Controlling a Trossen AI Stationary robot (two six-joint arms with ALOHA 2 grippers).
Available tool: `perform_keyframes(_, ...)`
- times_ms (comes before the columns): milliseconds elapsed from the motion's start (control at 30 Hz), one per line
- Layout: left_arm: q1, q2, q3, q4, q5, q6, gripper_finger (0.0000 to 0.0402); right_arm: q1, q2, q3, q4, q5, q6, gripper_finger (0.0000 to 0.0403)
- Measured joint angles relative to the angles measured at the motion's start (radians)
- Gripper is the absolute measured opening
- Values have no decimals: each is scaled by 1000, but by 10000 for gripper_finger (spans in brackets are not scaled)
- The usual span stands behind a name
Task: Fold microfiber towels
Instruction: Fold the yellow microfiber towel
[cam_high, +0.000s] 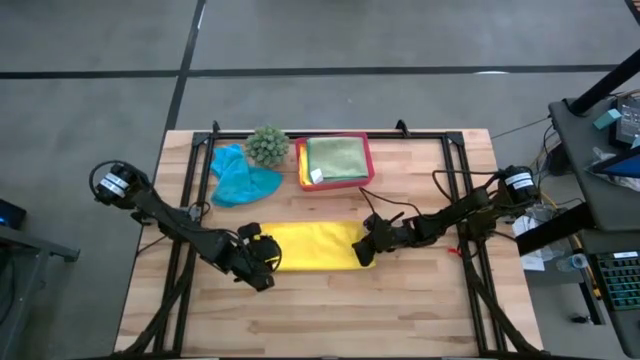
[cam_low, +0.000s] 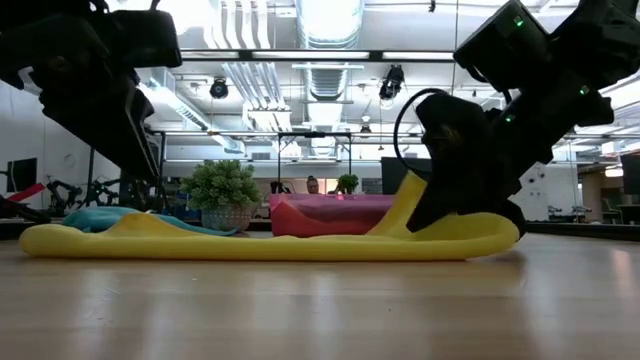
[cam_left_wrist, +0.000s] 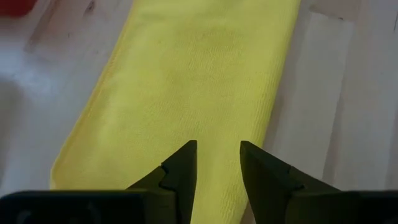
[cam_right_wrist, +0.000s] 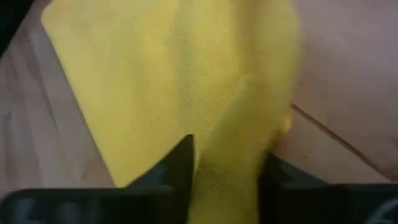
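Flat, long yellow towel (cam_high: 310, 246), right pincer (cam_high: 364, 250) lifting its end

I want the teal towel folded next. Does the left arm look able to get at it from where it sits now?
Probably yes. The left gripper sits at the yellow towel's left end, and the teal towel lies crumpled on bare table beyond it. Only the spiky plant touches its far corner.

Grey concrete floor (cam_high: 90, 110) surrounds the pale wooden table (cam_high: 330, 300). Overhead, silver ceiling ducts (cam_low: 330, 30) run between bright white lights (cam_low: 330, 15).
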Motion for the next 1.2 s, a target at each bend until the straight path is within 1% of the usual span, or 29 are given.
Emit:
perform_keyframes(100,-4,-6,32,-95,30,-18,107,0,-1,0,0,1,-42,36)
perform_keyframes(133,-7,-10,40,-140,35,-29,107,1,-3,0,-1,0,-52,22)
perform_keyframes(167,-10,-13,47,-180,42,-44,107,1,-8,0,-6,-1,-60,17)
perform_keyframes(267,-17,-19,49,-279,66,-85,107,1,-40,0,-48,-11,-70,14)
perform_keyframes(367,-25,-17,32,-332,94,-124,107,1,-96,0,-159,-11,-74,13)
perform_keyframes(567,-44,1,-10,-283,105,-176,107,1,-262,0,-435,-9,-61,13)
perform_keyframes(700,-48,10,-37,-201,106,-177,107,1,-384,4,-555,6,-44,13)
perform_keyframes(767,-48,18,-38,-170,106,-177,107,1,-432,10,-580,18,-32,13)
perform_keyframes(867,-48,32,-39,-127,105,-175,107,3,-473,11,-505,13,-21,13)
perform_keyframes(967,-48,48,-39,-100,104,-174,107,3,-468,12,-390,5,-21,12)
perform_keyframes(1067,-48,71,-39,-85,104,-173,107,3,-420,12,-289,0,-18,12)
perform_keyframes(1200,-48,107,-40,-60,105,-172,107,3,-311,12,-155,0,19,12)
